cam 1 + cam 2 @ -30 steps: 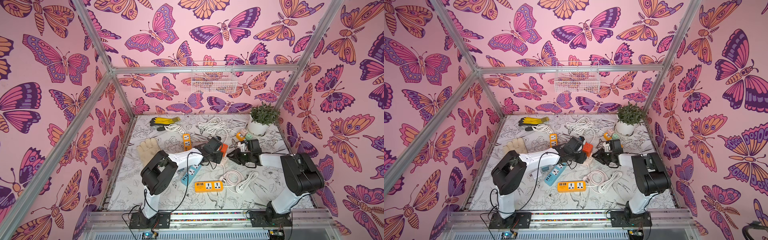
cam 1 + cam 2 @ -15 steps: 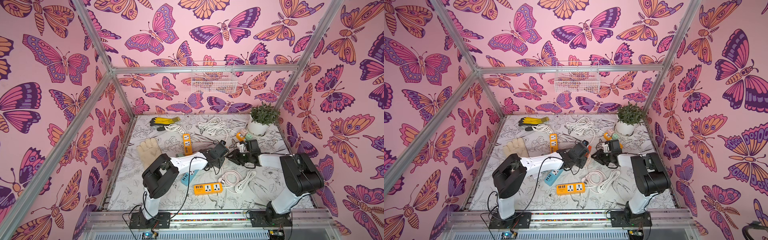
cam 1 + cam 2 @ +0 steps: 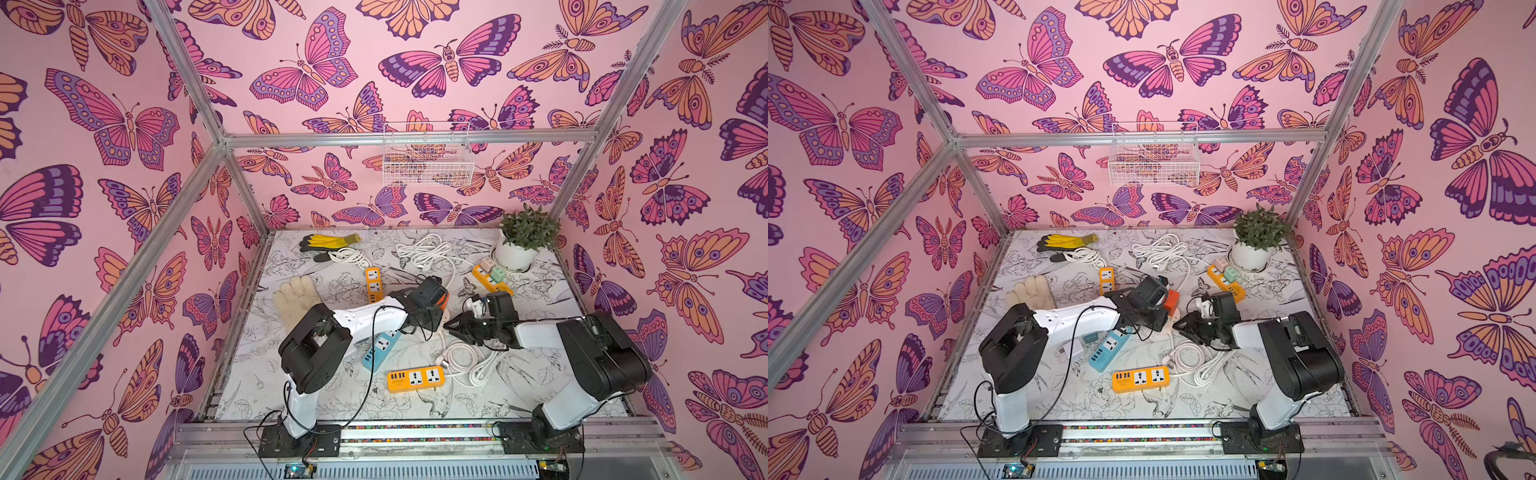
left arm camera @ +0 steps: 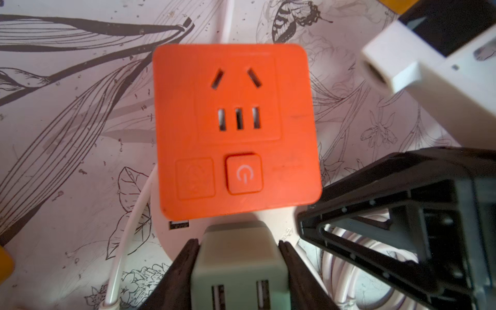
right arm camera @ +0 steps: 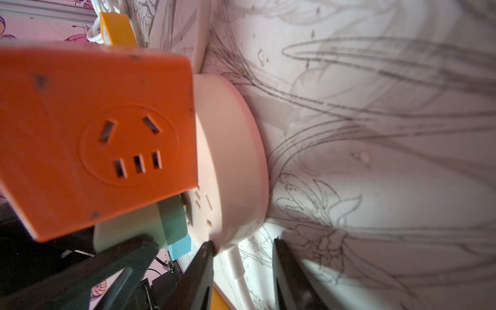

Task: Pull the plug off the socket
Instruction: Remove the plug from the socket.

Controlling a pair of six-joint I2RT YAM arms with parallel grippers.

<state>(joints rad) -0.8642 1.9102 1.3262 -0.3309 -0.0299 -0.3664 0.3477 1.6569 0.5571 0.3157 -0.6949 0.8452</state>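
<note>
Here, left gripper (image 4: 237, 243) clamped on grey plug (image 4: 239, 268), right gripper (image 5: 241, 241) parted beside white socket (image 5: 230, 150).

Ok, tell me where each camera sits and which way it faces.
Top views: mounted high at the front, both looking down into the cell; left arm and right arm show whole.
Left wrist: above the orange cube, facing down on it; left gripper shut on the grey-green plug.
Right wrist: low beside the orange cube, facing its side; right gripper open at the white base.
Shared: both wrist views show the orange cube and grey-green plug.
</note>
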